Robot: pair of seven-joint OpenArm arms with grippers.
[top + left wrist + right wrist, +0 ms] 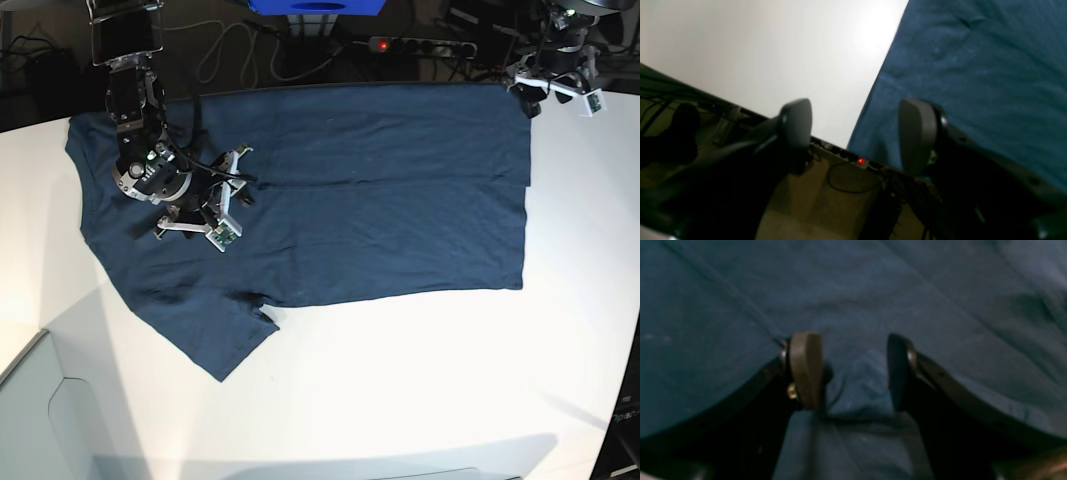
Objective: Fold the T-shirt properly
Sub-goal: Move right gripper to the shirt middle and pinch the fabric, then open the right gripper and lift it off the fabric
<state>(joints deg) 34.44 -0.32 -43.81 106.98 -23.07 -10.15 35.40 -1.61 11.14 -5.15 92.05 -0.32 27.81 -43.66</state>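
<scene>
Navy T-shirt (860, 396) lying below right fingers (805, 370) — unpinched.

My T-shirt (380, 190) is plain dark navy blue without any print, lying on a white table (400, 380); my left gripper (857, 133) carries grey pads on black arms, my right gripper (855, 371) carries one brownish-grey pad and one dark pad, also on black.
</scene>
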